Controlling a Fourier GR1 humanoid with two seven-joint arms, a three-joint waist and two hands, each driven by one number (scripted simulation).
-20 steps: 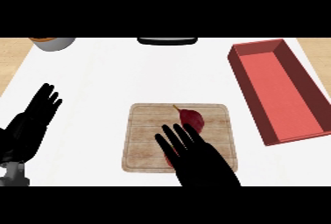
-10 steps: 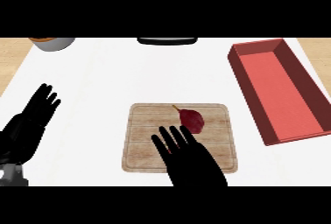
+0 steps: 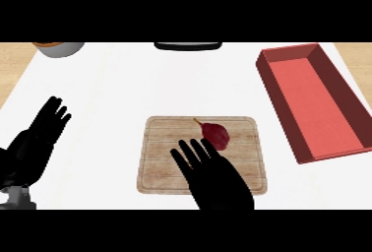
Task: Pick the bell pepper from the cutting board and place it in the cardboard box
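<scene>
A dark red bell pepper [image 3: 216, 135] with a short stem lies on the upper middle of the wooden cutting board [image 3: 163, 167]. My right hand [image 3: 215, 177] lies flat over the board's lower half, fingers straight, their tips just below and left of the pepper without touching it. The red, open box [image 3: 314, 103] stands to the right of the board, long side running away from me. My left hand [image 3: 40, 135] rests open at the left edge, fingers up.
A grey bowl [image 3: 58, 48] sits at the far left corner, and a dark flat object [image 3: 188, 46] lies at the counter's far edge in the middle. The counter top [image 3: 138, 83] is white.
My right hand has moved a little left. The left hand, pepper and box have not moved.
</scene>
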